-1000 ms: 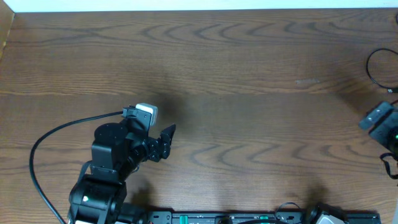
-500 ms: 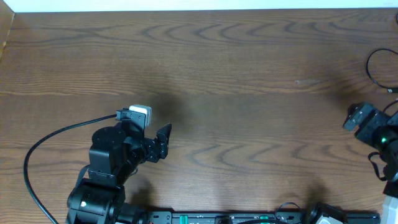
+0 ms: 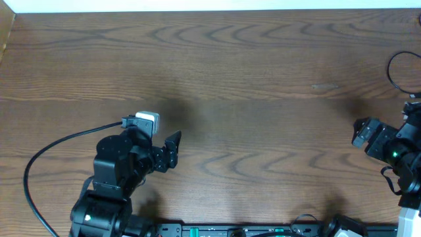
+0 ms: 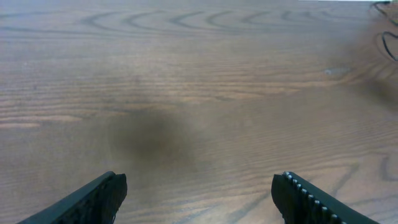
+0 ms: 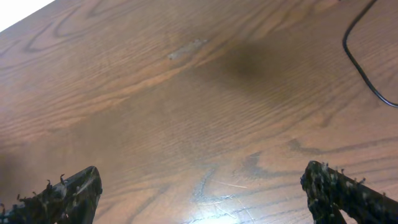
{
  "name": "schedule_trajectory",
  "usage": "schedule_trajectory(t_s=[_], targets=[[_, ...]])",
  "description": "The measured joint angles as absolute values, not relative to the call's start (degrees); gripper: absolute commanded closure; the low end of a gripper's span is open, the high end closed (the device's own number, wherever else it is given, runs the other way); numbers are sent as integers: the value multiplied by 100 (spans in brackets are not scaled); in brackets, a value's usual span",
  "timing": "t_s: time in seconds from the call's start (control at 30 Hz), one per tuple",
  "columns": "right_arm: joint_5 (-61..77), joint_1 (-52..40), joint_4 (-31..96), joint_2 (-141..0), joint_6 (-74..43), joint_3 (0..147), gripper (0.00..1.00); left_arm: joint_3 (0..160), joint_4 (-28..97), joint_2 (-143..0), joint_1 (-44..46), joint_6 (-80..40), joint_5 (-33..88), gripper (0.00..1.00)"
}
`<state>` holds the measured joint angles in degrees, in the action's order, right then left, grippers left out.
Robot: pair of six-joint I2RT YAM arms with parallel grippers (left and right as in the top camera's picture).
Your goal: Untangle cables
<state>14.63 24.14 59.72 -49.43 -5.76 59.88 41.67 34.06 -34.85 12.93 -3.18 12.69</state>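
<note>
A thin black cable (image 3: 393, 71) lies in a loop at the table's far right edge, partly cut off by the frame. It also shows in the right wrist view (image 5: 359, 59) at the top right, and faintly in the left wrist view (image 4: 387, 43). A small plug end with a pale band shows at the loop's near end. My left gripper (image 3: 172, 150) is open and empty well above bare wood at the front left, far from the cable; its fingers (image 4: 102, 196) stand wide apart. My right gripper (image 3: 363, 135) is open and empty, in front of and left of the loop.
The wooden table (image 3: 250, 79) spans the view. A thick black lead (image 3: 46, 148) fixed to the left arm curves over the front left. A rail with fittings (image 3: 263, 230) runs along the front edge. A pale scuff (image 3: 324, 86) marks the wood at the right.
My right arm has come further into view, its gripper moving left and down. My left arm shifted slightly left and then held still.
</note>
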Motion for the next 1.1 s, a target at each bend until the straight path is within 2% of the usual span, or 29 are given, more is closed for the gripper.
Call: schedule_trajectory(t_s=[0.67,1.1], targets=[[2668,2414,6200,-4484,834,5986,1,4167,3811,-2803,1293,-298,733,20],[2309,2412,6075,-3658,491,5961,1,4167,4202,-1761,1293,-104,742,20]])
